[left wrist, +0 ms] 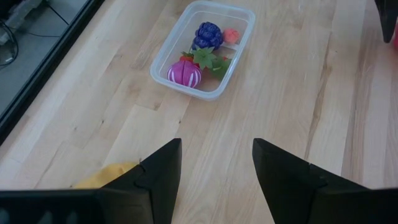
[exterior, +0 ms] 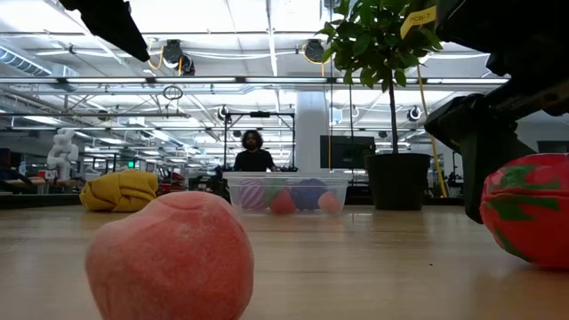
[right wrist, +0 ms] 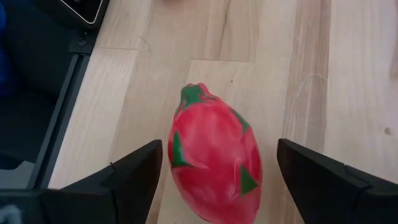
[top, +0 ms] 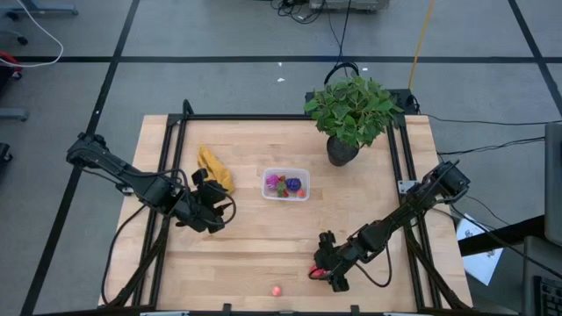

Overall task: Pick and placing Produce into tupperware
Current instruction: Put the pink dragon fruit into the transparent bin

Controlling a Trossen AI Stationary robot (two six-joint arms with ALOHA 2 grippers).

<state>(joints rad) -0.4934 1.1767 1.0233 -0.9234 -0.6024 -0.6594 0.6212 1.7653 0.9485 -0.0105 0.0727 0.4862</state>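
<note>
The right hand (top: 323, 274) is down at the wooden tabletop (top: 255, 237) with its two fingers (right wrist: 134, 177) spread wide on either side of a red fruit with green scales (right wrist: 214, 163); the fruit lies on the wood between them, and no finger visibly touches it, so nothing is grasped. In the low view the same red fruit (exterior: 526, 209) sits on the tabletop just beside the dark body of that arm. A small peach-pink fruit (top: 276, 289) lies on the wood near this hand, between it and the table's edge; it fills the foreground of the low view (exterior: 169, 258). The left hand (top: 209, 189) hangs over the tabletop with its fingers (left wrist: 158, 174) partly apart and nothing between them. Ahead of it, a little way off, stands the clear tupperware (left wrist: 239, 15), holding a pink-and-white striped piece (left wrist: 185, 74), a purple berry cluster (left wrist: 208, 34), a small orange-pink piece (left wrist: 231, 35) and green leaves (left wrist: 205, 58). A yellow cloth (top: 213, 166) lies just beside the left hand, away from the tupperware. Beyond the tupperware from both hands stands a potted plant (top: 349, 110).
</note>
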